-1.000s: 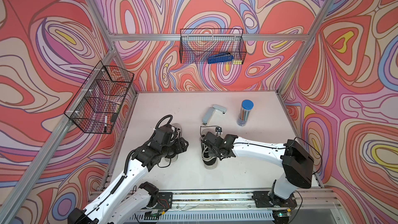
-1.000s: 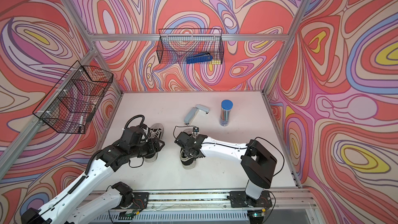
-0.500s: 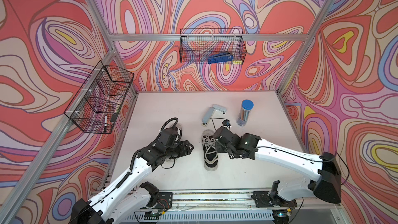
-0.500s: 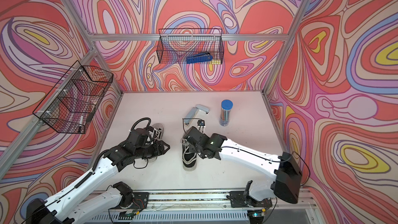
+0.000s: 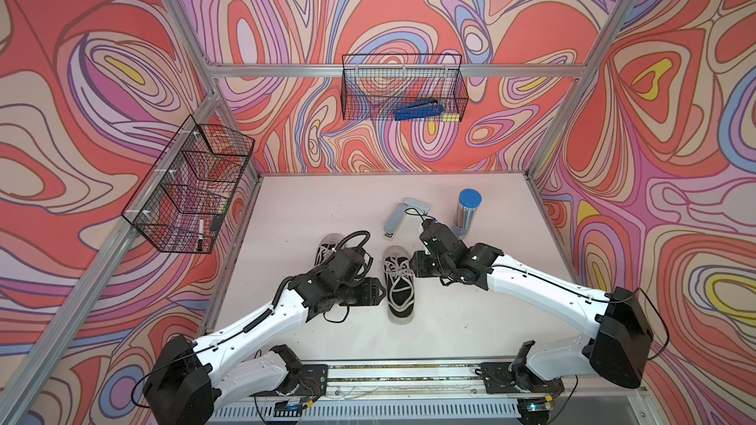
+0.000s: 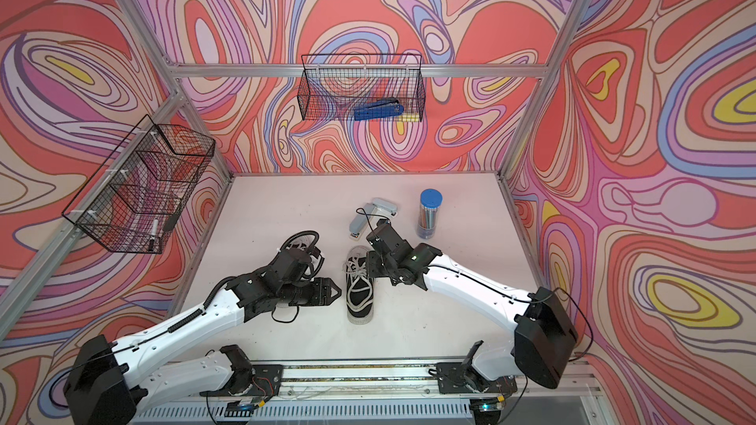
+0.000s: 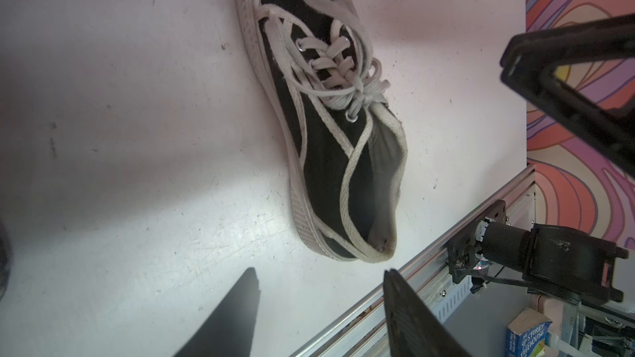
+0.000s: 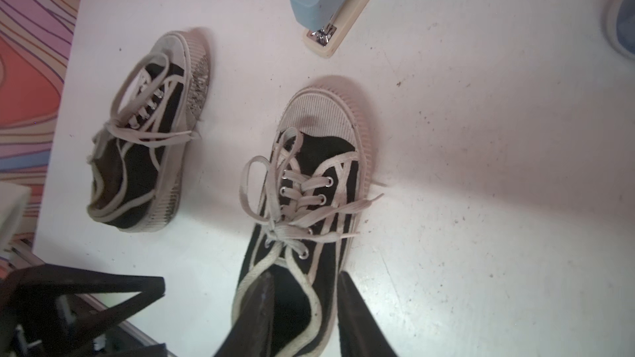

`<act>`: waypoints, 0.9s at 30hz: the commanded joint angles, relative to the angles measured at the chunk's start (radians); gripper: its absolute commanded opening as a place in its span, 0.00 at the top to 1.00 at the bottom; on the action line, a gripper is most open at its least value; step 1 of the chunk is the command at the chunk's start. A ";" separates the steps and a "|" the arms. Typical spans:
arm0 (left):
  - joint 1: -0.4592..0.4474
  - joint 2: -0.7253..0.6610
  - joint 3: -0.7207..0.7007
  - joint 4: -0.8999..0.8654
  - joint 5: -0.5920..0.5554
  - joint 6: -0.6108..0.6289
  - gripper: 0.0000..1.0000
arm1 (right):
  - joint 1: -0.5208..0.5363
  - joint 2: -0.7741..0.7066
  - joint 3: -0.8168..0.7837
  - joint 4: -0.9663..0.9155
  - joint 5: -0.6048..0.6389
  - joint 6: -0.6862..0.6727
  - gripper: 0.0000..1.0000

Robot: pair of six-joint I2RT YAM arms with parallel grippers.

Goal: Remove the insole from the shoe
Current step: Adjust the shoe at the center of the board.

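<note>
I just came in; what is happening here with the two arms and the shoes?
The job is pulling the insole from the black sneaker on the table. The left gripper hangs open beside it; the right gripper is open close over it. Neither holds anything, and no insole is out yet. A second sneaker lies apart.

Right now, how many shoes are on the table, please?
2: one shoe lies mid-table; the other shoe lies beside it, partly hidden under the left arm in both top views.
</note>
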 commanded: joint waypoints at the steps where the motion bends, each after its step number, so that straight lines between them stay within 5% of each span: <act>1: -0.022 0.040 0.039 0.036 0.008 0.042 0.37 | -0.021 -0.022 -0.051 0.112 -0.027 -0.199 0.66; 6: -0.088 0.138 0.129 -0.062 -0.080 0.099 0.34 | -0.043 -0.089 -0.078 0.130 0.035 -0.269 0.66; 18: -0.156 0.356 0.252 -0.179 -0.245 0.086 0.46 | -0.047 -0.273 -0.216 0.138 0.153 -0.174 0.67; 27: -0.160 0.378 0.266 -0.161 -0.300 0.137 1.00 | -0.047 -0.346 -0.241 0.115 0.165 -0.149 0.71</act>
